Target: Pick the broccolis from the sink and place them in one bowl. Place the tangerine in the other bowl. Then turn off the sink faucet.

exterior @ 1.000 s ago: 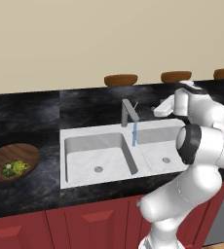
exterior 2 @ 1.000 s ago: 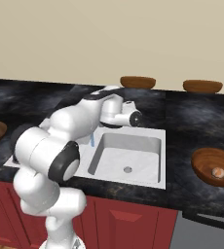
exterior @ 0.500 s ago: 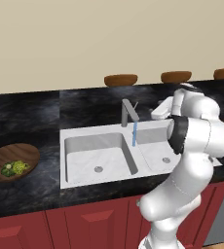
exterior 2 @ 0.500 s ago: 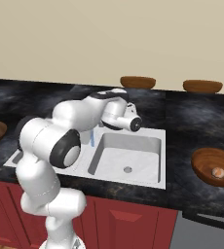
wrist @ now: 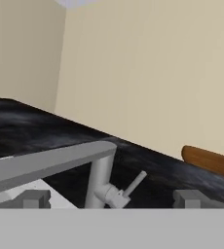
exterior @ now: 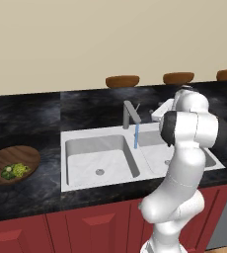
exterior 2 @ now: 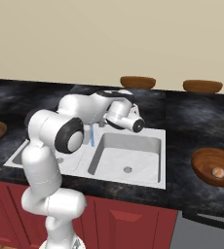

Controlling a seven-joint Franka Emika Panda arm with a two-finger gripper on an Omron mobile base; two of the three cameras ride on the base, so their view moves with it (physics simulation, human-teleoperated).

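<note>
Counter front to back wall.

Left end of the counter, near its front edge — wide wood bowl (exterior: 14, 163) holding the broccolis (exterior: 13, 171), green heads bunched together on its floor. Right end, second wood bowl (exterior 2: 214, 165) with the tangerine (exterior 2: 218, 171) sitting inside it.

Between them the sink (exterior: 86, 141), white, two basins, a grey drain in each. A thin blue stream of water (exterior: 136, 137) falls from the spout at the divider between the basins.

Faucet (exterior: 131, 114) stands at the sink's back rim; in the hand view its lever (wrist: 135, 184) sticks up at a slant.

Gripper (wrist: 109, 198) hangs just beside the faucet, over the sink's back rim — jaws spread wide, nothing between them, one fingertip (wrist: 32, 199) either side of the post.

Brown wooden stool tops show behind the counter's back edge.
</note>
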